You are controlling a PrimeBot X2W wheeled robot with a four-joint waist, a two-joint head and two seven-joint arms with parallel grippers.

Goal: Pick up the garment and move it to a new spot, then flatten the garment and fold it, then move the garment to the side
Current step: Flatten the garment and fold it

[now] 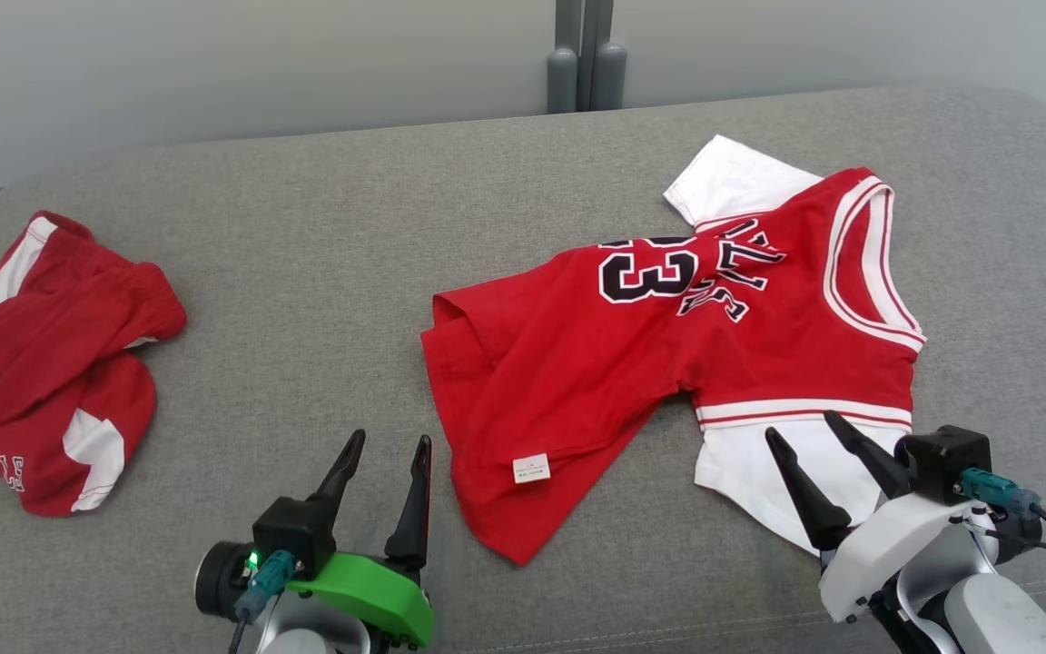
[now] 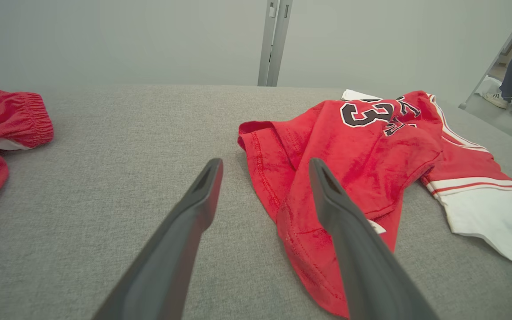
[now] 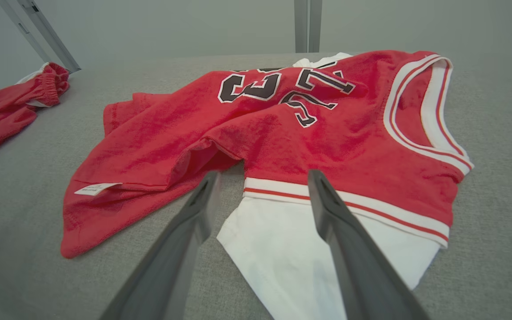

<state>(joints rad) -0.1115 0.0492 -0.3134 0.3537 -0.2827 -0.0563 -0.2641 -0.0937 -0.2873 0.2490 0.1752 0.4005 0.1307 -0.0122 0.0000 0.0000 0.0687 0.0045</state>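
Left gripper [image 1: 389,443] gaping empty at seven o'clock, right gripper [image 1: 803,427] hanging open, empty, over jersey [image 1: 668,336] sleeve [image 1: 750,472] at five o'clock

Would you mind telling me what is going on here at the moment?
The two-armed robot is working on a red basketball jersey with white sleeves and a black number 23. The jersey lies rumpled, not yet flattened or folded, on the grey fabric surface. Neither gripper holds anything: the left gripper is open beside the jersey's hem, and the right gripper is open at the near white sleeve. A crumpled pair of red shorts lies apart at the far left.
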